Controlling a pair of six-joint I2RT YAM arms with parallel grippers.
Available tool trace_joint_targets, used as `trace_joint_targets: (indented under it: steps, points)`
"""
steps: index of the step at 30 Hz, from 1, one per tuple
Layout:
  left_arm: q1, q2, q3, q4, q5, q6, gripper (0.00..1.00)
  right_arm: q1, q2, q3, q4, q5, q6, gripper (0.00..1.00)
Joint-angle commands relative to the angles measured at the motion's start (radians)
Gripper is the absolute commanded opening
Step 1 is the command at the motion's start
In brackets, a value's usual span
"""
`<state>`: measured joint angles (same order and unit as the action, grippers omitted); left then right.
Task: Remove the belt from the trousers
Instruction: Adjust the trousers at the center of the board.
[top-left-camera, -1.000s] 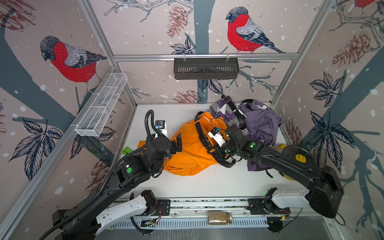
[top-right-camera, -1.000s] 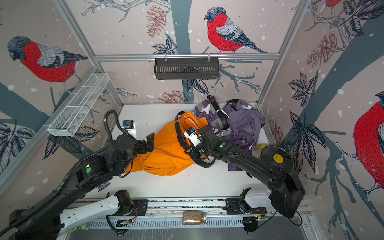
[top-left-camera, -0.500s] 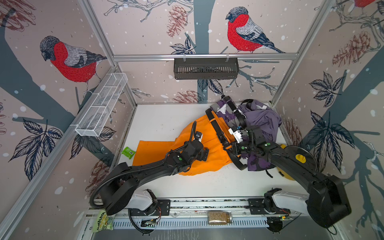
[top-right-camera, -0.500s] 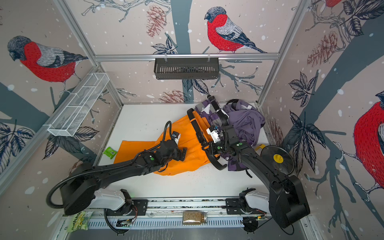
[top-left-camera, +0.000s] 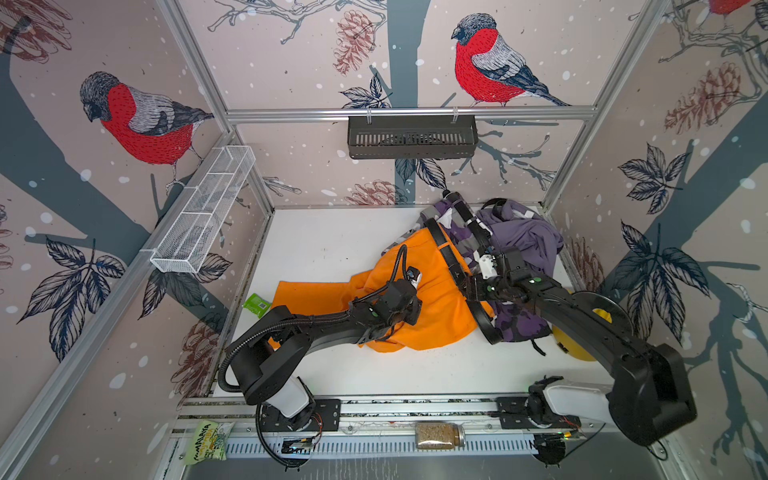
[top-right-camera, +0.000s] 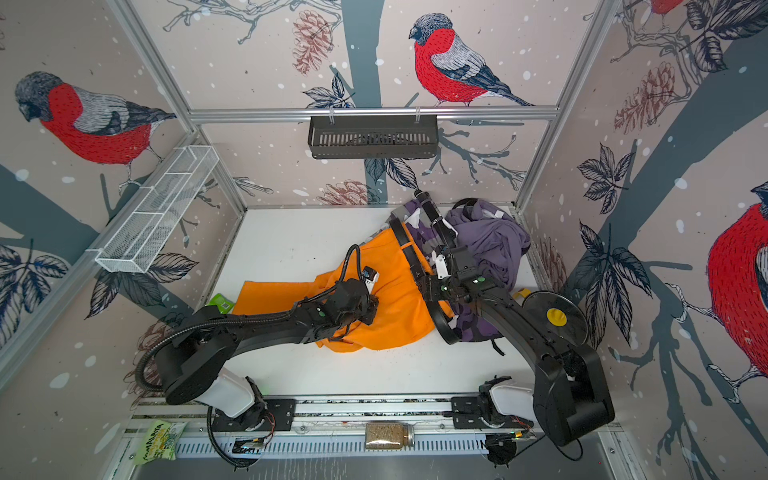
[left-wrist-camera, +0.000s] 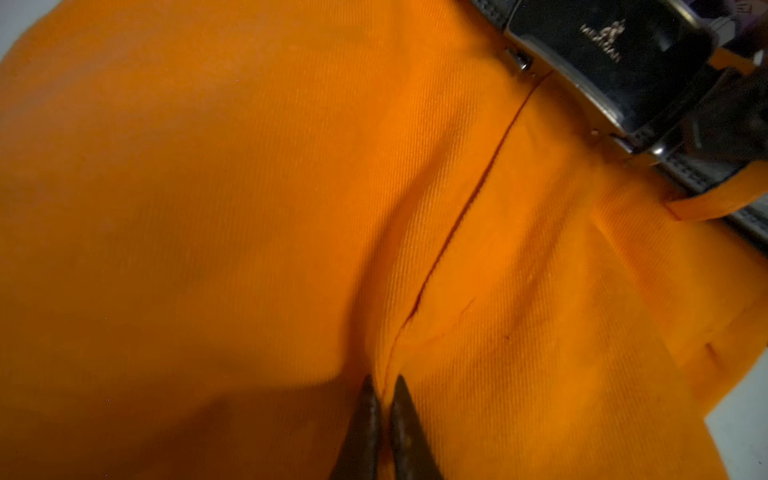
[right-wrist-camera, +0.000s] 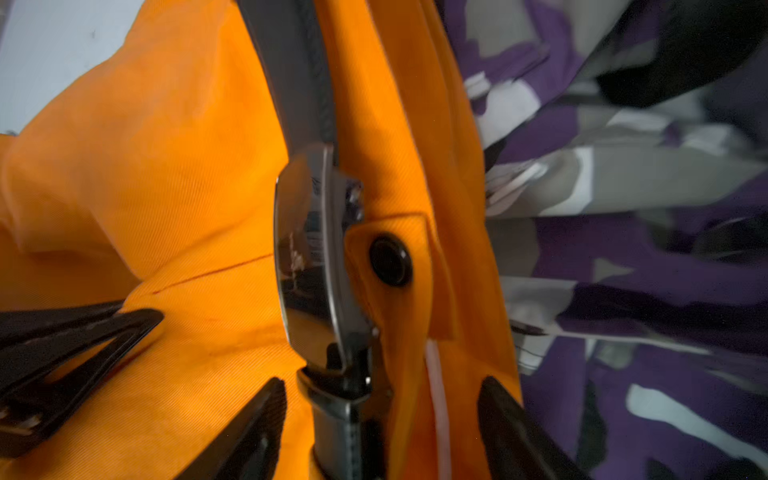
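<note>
Off the table's (top-left-camera: 332, 232) front left corner lies a green-and-white snack bag (top-left-camera: 206, 441), and its big slanted letters read roughly "MALAYA", the start lost in a crease. The black belt buckle (left-wrist-camera: 602, 50) bears a small emblem over one line of lettering, too blurred to read.

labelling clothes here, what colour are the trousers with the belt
Orange trousers, clearest in the left wrist view.

Top views are bright and sharp (edges bowed); wrist views blur, with shadowed trousers (left-wrist-camera: 291, 232) and a glaring belt buckle (right-wrist-camera: 309, 257).
</note>
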<state>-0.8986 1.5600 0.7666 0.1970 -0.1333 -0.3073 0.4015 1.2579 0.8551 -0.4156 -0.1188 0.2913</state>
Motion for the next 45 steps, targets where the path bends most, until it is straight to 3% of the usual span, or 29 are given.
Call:
trace_joint_targets:
  steps: [1,9,16,22,31,36,45]
  points:
    - [-0.003,-0.029,-0.008,0.035,0.04,0.0,0.0,0.086,-0.042,0.04,-0.057,0.351,0.034,0.83]
    - [-0.005,-0.088,-0.016,0.024,0.042,0.007,0.0,0.354,0.035,0.153,-0.079,0.601,0.021,0.96]
    - [-0.005,-0.102,-0.028,0.03,0.036,-0.001,0.0,0.377,0.265,0.237,-0.159,0.702,0.041,0.95]
    - [-0.003,-0.136,-0.05,0.019,0.008,-0.006,0.0,0.366,0.373,0.265,-0.182,0.766,-0.01,0.77]
    - [0.023,-0.223,-0.116,-0.024,-0.04,-0.024,0.0,0.339,0.303,0.255,-0.12,0.709,-0.114,0.3]
    - [0.043,-0.332,-0.135,-0.147,-0.13,-0.047,0.0,0.346,0.22,0.312,-0.092,0.581,-0.21,0.18]
    - [0.079,-0.619,-0.17,-0.51,-0.436,-0.218,0.0,0.41,0.127,0.415,-0.056,0.302,-0.365,0.11]
